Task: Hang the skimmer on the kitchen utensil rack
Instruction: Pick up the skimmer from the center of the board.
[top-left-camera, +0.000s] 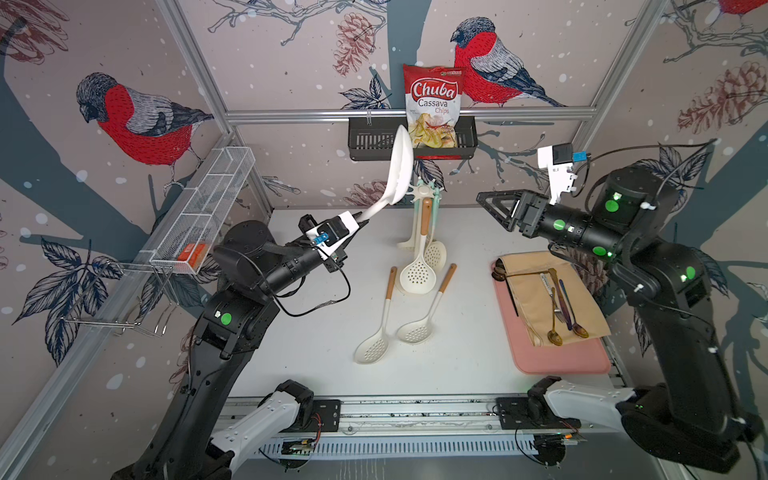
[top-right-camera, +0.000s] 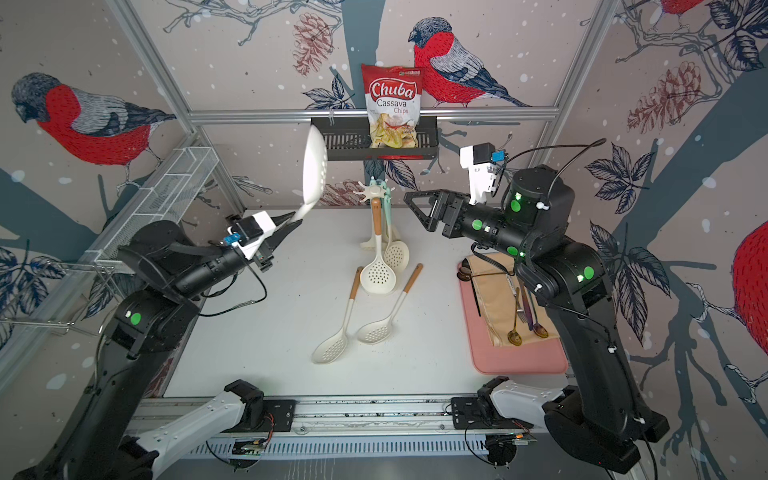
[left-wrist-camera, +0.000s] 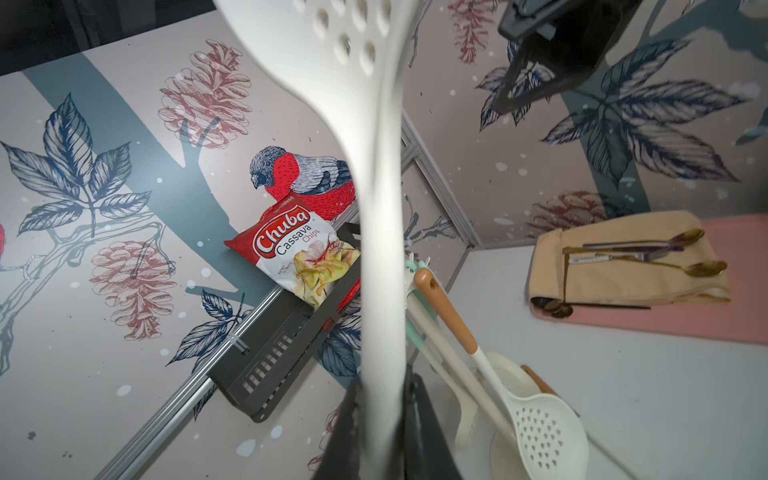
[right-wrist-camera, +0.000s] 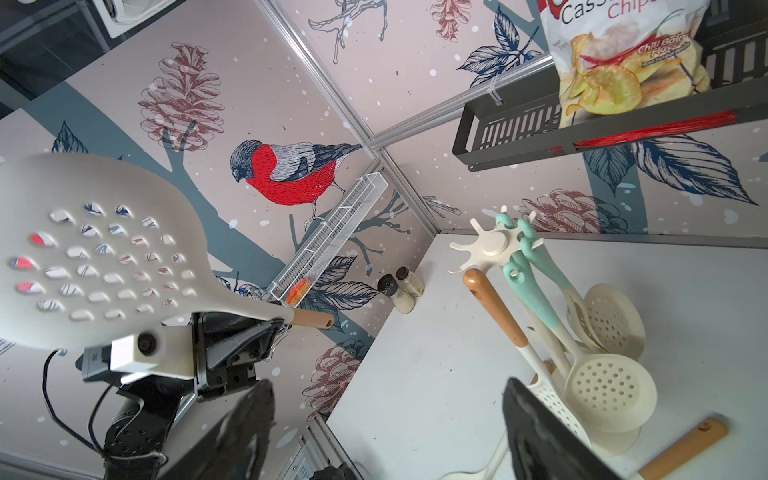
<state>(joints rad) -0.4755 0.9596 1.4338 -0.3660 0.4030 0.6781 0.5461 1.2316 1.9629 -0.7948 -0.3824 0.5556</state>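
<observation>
Awkwardly, the left gripper (top-left-camera: 362, 220) pinches the skimmer (top-left-camera: 401, 166) by its handle, head raised, just left of the kitchen utensil rack (top-left-camera: 423, 192) at the table's (top-left-camera: 316, 357) far middle; the right gripper (top-left-camera: 485, 204) hovers spread. Swinging in may topple the crowded rack.

There is one raised skimmer (top-left-camera: 400, 166), two lying skimmers (top-left-camera: 372, 347) on the counter (top-left-camera: 457, 332), three hung utensils (right-wrist-camera: 611, 390) on one kitchen utensil rack (top-left-camera: 423, 190), one chips bag (top-left-camera: 434, 104) and two shakers (right-wrist-camera: 405, 291).
</observation>
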